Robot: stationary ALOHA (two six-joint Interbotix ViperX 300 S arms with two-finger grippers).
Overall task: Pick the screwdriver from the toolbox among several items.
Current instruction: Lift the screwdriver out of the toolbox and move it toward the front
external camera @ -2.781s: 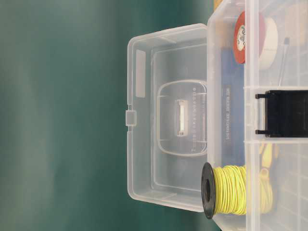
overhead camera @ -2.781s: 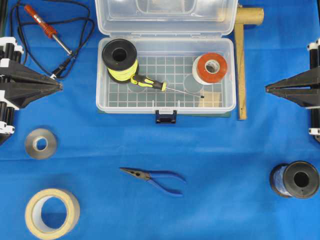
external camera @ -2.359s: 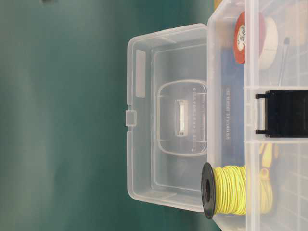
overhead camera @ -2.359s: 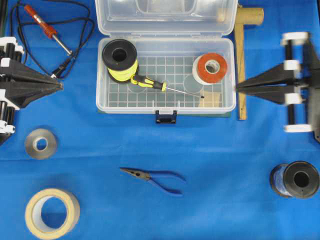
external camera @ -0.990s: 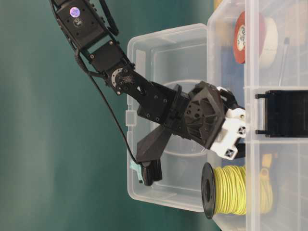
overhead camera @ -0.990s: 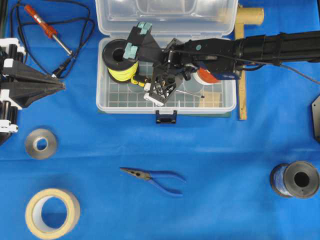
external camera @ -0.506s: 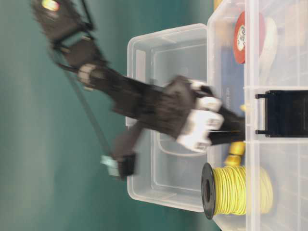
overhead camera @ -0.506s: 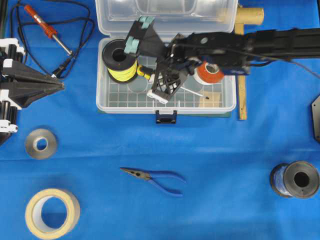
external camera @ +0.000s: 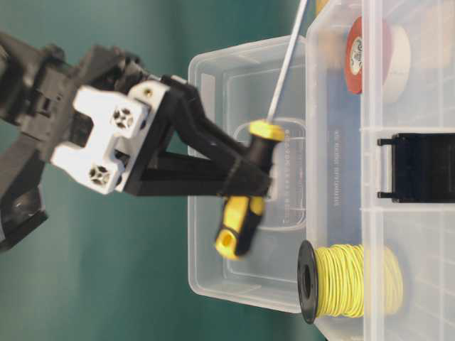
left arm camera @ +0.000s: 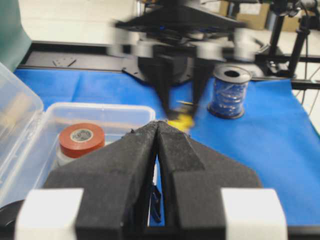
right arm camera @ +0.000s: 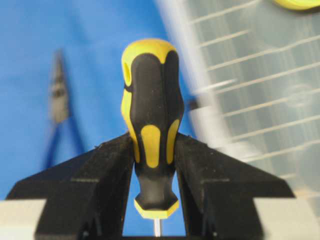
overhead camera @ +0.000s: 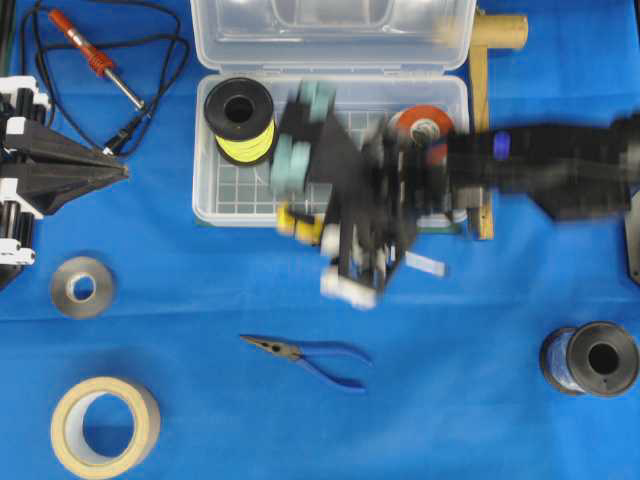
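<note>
Screwdriver (right arm camera: pixel 151 125) clamped in the right gripper (right arm camera: pixel 155 165)

Both black fingers (right arm camera: pixel 107 170) pinch the lower part of the yellow-and-black handle, butt end pointing up. Blurry blue-handled pliers (right arm camera: pixel 60 115) lie on the blue cloth at left, and the clear toolbox (right arm camera: pixel 250 85) with its grid floor is at right.

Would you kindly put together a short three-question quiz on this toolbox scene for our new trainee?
1. True or false: the right end effector is shut on the screwdriver.
2. Which item lies on the blue cloth outside the toolbox? A) yellow wire spool B) blue-handled pliers C) orange-red tape roll
3. Fill in: the left end effector has its jaws ____.

Key: 1 true; 2 B; 3 shut.
</note>
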